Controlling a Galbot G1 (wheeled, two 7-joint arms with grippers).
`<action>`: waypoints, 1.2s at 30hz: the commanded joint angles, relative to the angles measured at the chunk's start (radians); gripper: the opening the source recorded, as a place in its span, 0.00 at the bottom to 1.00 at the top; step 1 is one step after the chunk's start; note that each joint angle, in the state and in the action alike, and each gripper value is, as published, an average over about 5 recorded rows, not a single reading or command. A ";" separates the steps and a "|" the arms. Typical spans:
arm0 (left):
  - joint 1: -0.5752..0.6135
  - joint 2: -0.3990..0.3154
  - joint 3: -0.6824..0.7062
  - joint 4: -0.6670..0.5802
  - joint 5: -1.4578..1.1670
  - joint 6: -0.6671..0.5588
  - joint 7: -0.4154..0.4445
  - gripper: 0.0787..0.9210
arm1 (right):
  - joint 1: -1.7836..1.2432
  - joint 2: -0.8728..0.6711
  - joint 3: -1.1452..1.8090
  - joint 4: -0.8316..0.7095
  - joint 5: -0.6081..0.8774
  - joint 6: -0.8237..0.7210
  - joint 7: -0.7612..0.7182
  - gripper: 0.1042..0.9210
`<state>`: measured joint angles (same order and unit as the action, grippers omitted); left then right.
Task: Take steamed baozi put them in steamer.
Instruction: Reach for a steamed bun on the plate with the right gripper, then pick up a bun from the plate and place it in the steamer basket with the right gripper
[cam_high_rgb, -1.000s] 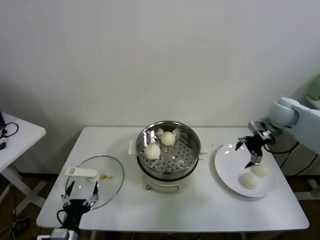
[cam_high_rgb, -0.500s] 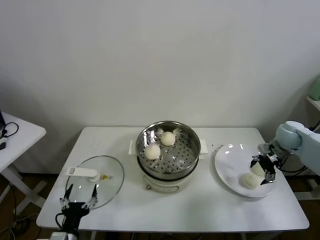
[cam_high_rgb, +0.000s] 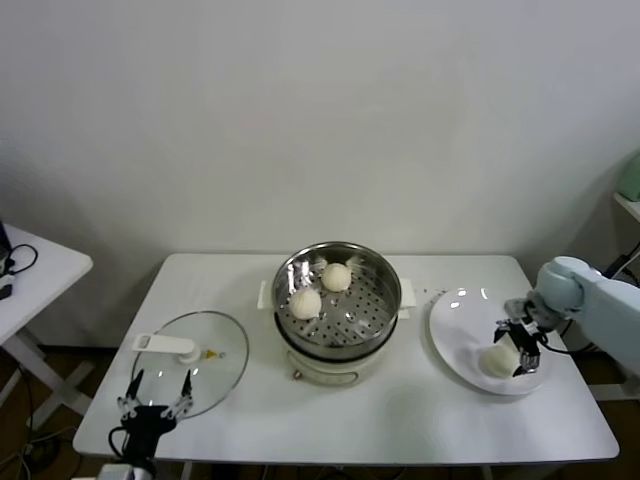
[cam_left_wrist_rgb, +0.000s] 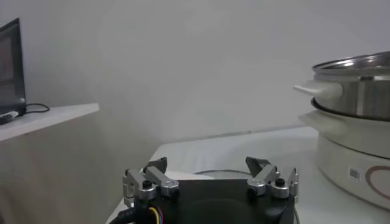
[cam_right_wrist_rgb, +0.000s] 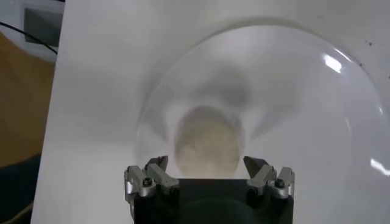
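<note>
Two cream-white baozi (cam_high_rgb: 305, 303) (cam_high_rgb: 336, 277) lie on the perforated floor of the shiny steamer (cam_high_rgb: 380, 300) at the table's middle. On the white plate (cam_high_rgb: 458, 322) to the right lies another baozi (cam_high_rgb: 496, 361). My right gripper (cam_high_rgb: 512, 348) hangs low over the plate, open, at that bun. In the right wrist view the baozi (cam_right_wrist_rgb: 207, 143) sits just ahead of my open right gripper (cam_right_wrist_rgb: 207, 165), its fingers clear of the bun on both sides. My left gripper (cam_high_rgb: 155, 408) is parked open at the table's front left corner.
A flat glass lid (cam_high_rgb: 205, 365) with a white handle (cam_high_rgb: 165, 346) lies on the table left of the steamer, just beyond the left gripper (cam_left_wrist_rgb: 208, 167). The steamer on its cream pot base (cam_left_wrist_rgb: 359, 146) shows in the left wrist view. A side table (cam_high_rgb: 30, 275) stands far left.
My right gripper has dropped from above the plate's far side down toward the plate's near side, to a baozi, staying open. The left gripper has barely moved.
</note>
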<state>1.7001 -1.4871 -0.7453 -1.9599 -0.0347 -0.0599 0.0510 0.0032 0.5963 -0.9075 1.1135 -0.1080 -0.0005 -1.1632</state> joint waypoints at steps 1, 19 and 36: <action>-0.008 -0.002 0.000 0.002 0.001 0.003 0.001 0.88 | -0.029 0.027 0.016 -0.022 -0.022 0.002 0.011 0.88; -0.017 -0.009 0.006 0.010 0.003 0.004 -0.001 0.88 | -0.031 0.048 0.023 -0.041 -0.034 0.001 0.008 0.77; -0.010 0.005 0.012 0.007 0.003 0.006 -0.001 0.88 | 0.295 0.019 -0.023 0.112 -0.029 0.141 -0.057 0.70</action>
<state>1.6888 -1.4883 -0.7351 -1.9507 -0.0323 -0.0553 0.0497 0.0767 0.6208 -0.9055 1.1268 -0.1140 0.0341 -1.1844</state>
